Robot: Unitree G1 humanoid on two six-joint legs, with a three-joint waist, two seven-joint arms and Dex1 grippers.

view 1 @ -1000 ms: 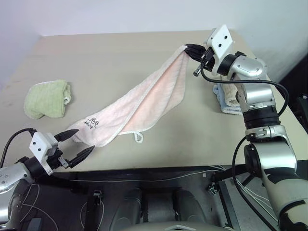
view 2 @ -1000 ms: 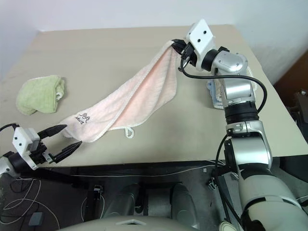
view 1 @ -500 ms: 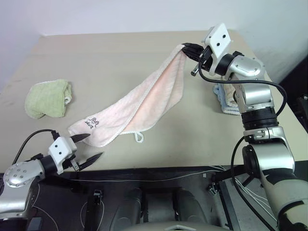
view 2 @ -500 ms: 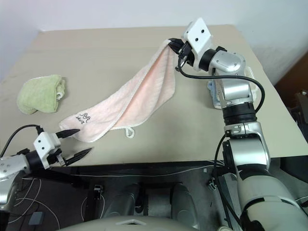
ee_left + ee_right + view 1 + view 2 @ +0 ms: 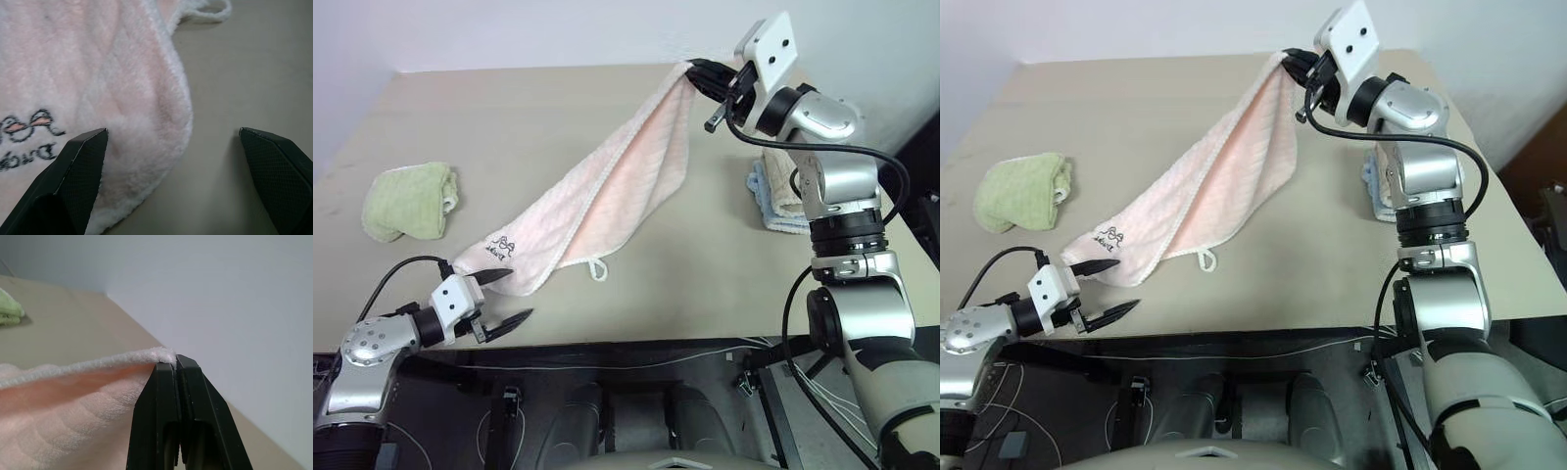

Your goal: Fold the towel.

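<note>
At the near edge of the table [image 5: 724, 294], the left gripper [image 5: 506, 298] sits low with its two black fingers spread wide and nothing between them. One finger [image 5: 80, 169] lies against the rounded near corner of the towel [image 5: 597, 201], and the other finger [image 5: 279, 171] stands apart over bare tabletop. That corner, with its black handwritten marks [image 5: 27, 134], lies just ahead of the open jaws and slightly toward the table's centre, so the left arm is plainly the nearer one to it. A small white loop tab [image 5: 598, 269] rests on the table just beside the lower edge. From here the pink towel runs as one long diagonal band, its long axis climbing from the near left corner to the far right. The low end rests on the table and the rest hangs in the air. At the far end the right gripper [image 5: 701, 76] is clamped tight on the opposite corner, holding it raised well above the tabletop. The coming move probably depends on closing the left fingers around the near corner. A light green towel [image 5: 409, 201] lies well apart at the left.
</note>
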